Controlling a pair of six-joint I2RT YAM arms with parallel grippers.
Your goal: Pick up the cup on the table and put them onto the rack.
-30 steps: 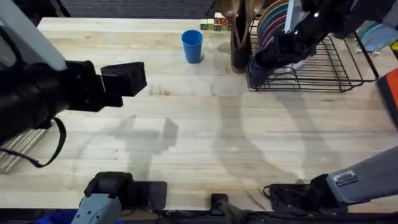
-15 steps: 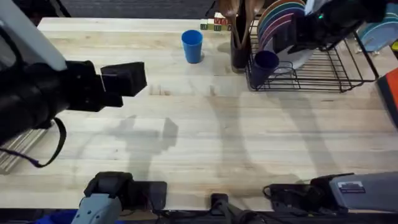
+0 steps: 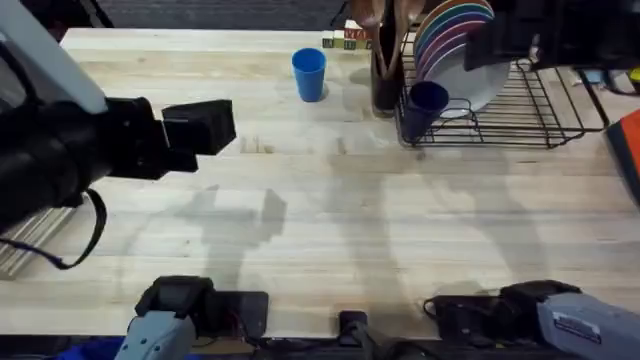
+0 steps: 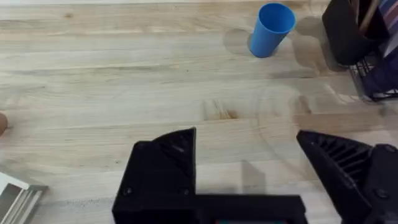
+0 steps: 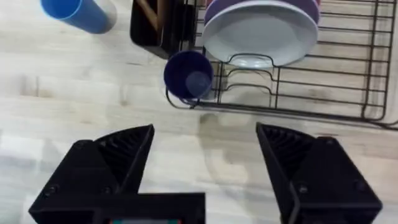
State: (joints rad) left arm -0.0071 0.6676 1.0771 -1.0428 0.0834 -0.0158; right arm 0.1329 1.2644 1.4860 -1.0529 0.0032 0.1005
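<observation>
My right gripper (image 5: 205, 155) hangs with jaws spread wide and empty above the rack's (image 3: 540, 115) near edge. The dark blue cup (image 5: 188, 76) sits upright in the rack's corner, beside the plates (image 5: 260, 31). My left gripper (image 4: 249, 168) is likewise released, holding nothing, over bare table (image 3: 330, 210). A light blue cup (image 3: 309, 74) stands on the table, apart from the rack.

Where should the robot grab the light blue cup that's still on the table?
The light blue cup stands upright and alone on the table, open mouth up. Probably best: come from the side, fingers around its straight wall near the middle. The left gripper is already open and faces it; the utensil holder crowds its right side.
</observation>
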